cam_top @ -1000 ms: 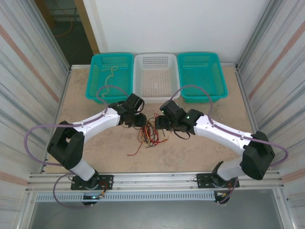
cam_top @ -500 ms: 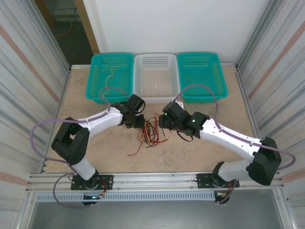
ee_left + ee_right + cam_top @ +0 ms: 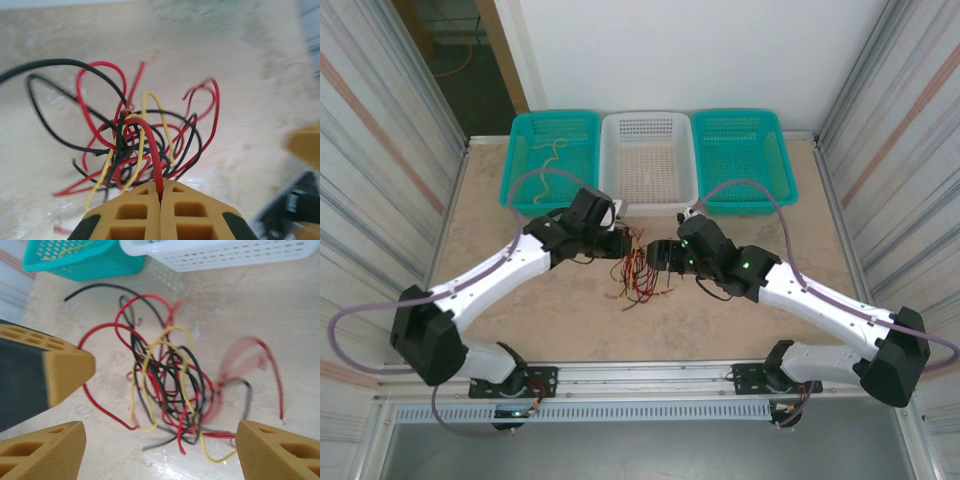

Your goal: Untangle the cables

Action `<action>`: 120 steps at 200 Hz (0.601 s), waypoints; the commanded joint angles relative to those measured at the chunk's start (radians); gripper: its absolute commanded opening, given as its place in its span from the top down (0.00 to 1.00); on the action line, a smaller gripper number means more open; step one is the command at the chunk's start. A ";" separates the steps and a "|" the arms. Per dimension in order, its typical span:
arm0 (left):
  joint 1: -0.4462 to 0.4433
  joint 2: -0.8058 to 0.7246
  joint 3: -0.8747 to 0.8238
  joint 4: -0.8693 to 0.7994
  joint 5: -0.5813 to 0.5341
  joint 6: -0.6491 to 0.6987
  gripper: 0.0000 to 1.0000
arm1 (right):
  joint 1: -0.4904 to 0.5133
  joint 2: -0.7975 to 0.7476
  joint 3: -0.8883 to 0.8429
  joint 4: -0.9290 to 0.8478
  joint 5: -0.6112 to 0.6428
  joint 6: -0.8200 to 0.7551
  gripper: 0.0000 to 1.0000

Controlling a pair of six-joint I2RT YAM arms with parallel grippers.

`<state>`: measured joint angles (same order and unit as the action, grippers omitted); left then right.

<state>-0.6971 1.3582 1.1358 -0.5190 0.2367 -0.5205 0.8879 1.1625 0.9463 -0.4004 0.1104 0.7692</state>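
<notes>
While the cables [image 3: 640, 272] hang as one loose tangle of red, black and yellow strands above the table [image 3: 520, 310], a single red strand [image 3: 154, 152] is held.

Item, left gripper [image 3: 161, 192]: closed pad to pad, with the red strand nipped in the seam. From the pads the strand is seen to rise, arch over and run into the tangle, which hangs directly ahead of the fingers.

Item, right gripper [image 3: 157, 450]: spread wide, nothing held. The tangle is framed between its fingers and a little ahead of them. Whether any strand is touched cannot be told.

Position: the tangle is flanked closely, left gripper on its left, right gripper on its right, the two nearly facing. Neither is judged the nearer, and a hold is had by the left alone.

Axis: no single long axis is offered by the tangle. The held strand's run, from the left pads toward the middle, is judged the line along which a pull would be made.

Room: the white basket [image 3: 648, 117], left teal basket [image 3: 555, 115] and right teal basket [image 3: 735, 114] stand near the tangle on the far side, so less room is left that way. Bare table is open toward the near edge. One tan cable [image 3: 554, 152] is noted in the left teal basket.
</notes>
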 commanded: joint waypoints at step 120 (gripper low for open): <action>-0.004 -0.191 0.203 0.111 0.419 0.001 1.00 | -0.090 0.049 0.025 0.059 -0.055 0.048 0.32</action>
<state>-0.6971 1.2335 1.2793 -0.4900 0.5499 -0.5201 0.8146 1.2022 0.9855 -0.3466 0.0738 0.7830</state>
